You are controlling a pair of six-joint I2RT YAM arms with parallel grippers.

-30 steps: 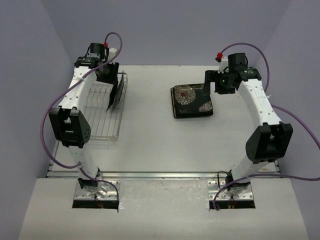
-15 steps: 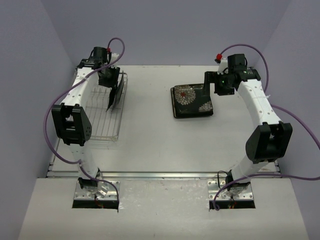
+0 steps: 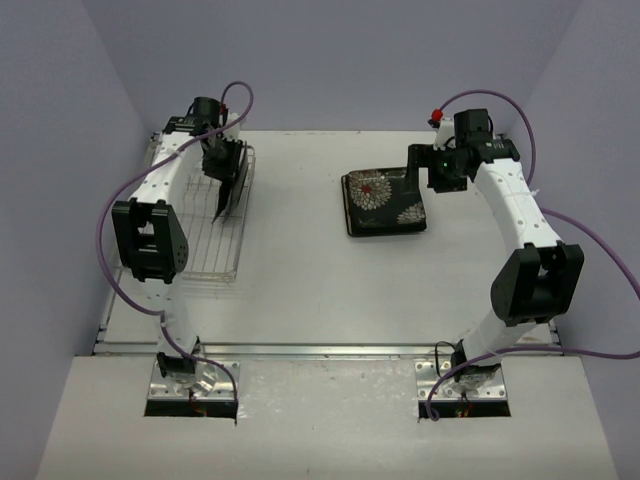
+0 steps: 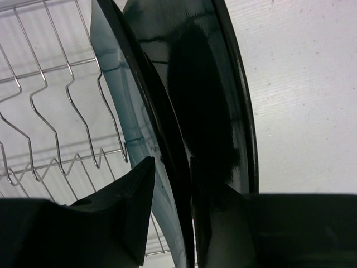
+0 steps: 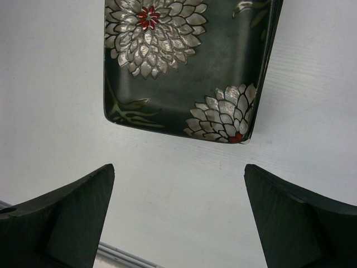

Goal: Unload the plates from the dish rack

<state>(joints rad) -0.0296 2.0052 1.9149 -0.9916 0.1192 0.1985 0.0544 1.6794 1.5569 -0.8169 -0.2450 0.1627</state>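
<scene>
The silver wire dish rack (image 3: 200,240) sits at the table's left; its bars show in the left wrist view (image 4: 50,111). A dark glossy plate (image 3: 230,195) stands on edge in its far right part. My left gripper (image 3: 222,165) is at the plate's top, its jaws (image 4: 174,173) narrowed round the black rim (image 4: 159,139), one finger on each face. A dark plate with white and red flowers (image 3: 385,203) lies flat on the table at the right and also shows in the right wrist view (image 5: 184,67). My right gripper (image 3: 425,172) hovers open and empty by its right edge (image 5: 179,178).
Lilac walls close in the table on the left, back and right. A metal rail (image 3: 330,350) runs along the near edge. Purple cables (image 3: 235,95) loop above both wrists. The rack's near half holds only bare bars.
</scene>
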